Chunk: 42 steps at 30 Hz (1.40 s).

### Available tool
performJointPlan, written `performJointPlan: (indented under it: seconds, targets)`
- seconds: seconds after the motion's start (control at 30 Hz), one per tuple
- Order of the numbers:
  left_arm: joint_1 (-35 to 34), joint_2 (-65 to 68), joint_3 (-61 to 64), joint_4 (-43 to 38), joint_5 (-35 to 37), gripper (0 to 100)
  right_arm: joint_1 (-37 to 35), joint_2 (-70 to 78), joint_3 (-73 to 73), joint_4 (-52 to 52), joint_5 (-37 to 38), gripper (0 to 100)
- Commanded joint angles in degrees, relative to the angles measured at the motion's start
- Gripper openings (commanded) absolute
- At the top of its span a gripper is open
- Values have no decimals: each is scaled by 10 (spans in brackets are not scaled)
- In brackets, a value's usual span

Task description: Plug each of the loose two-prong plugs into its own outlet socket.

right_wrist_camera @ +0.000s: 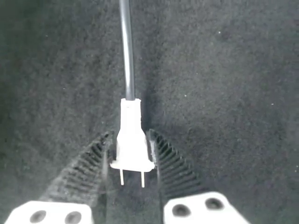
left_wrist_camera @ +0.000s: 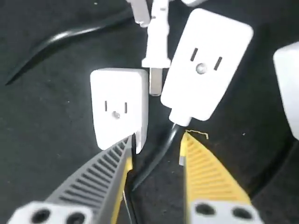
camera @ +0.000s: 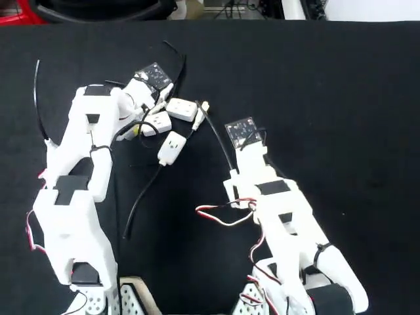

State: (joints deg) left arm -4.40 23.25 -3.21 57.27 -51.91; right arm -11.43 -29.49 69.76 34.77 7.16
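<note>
Black felt-like cloth (camera: 341, 98) covers the worktop, and from my console I see a cluster of white outlet sockets (camera: 182, 108) toward its far left part, beside the left arm (camera: 79, 170). On my left wrist feed the left gripper (left_wrist_camera: 159, 137) is partly open. Its grey fingertip (left_wrist_camera: 119, 154) touches the near corner of a small outlet socket (left_wrist_camera: 119, 109), whose slots face up uncovered, and the yellow finger (left_wrist_camera: 205, 172) stands apart on the other side. Between those fingers runs a black cable (left_wrist_camera: 158, 156) that comes out of a larger corded socket (left_wrist_camera: 205, 70), also lying face up with its slots uncovered. A loose plug (left_wrist_camera: 156, 42) lies between the two sockets, its prongs just beside the corded socket's edge and in neither one's slots. On my right wrist feed the right gripper (right_wrist_camera: 130, 135) pinches a white two-prong plug (right_wrist_camera: 131, 144) by its body. The prongs point back toward the wrist and the dark cord (right_wrist_camera: 126, 51) runs straight away over the cloth. The right arm (camera: 289, 223) sits near the middle of the worktop, apart from the socket cluster.
</note>
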Motion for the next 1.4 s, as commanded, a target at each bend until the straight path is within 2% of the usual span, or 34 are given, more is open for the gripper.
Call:
performJointPlan:
  seconds: [0.0,0.17,0.33,0.57,0.73,1.0,1.2,1.37]
  targets:
    - [-4,-52,-36,-8,-4,175,-6,-15,-2,-11,0,11]
    - [-2,-39,-58,-47,-4,175,-6,-15,-2,-11,0,11]
    - [-5,25,-109,-45,-4,175,-6,-15,-2,-11,0,11]
    - [-4,109,-190,21,-4,173,-6,-15,-2,-11,0,11]
    - [-5,162,-233,25,-4,173,-6,-15,-2,-11,0,11]
    - [-24,236,-306,81,-69,171,-6,-15,-2,-11,0,11]
    - [-38,268,-388,141,-98,56,-6,-15,-2,-11,0,11]
    - [-38,307,-429,159,-98,100,-6,-15,-2,-11,0,11]
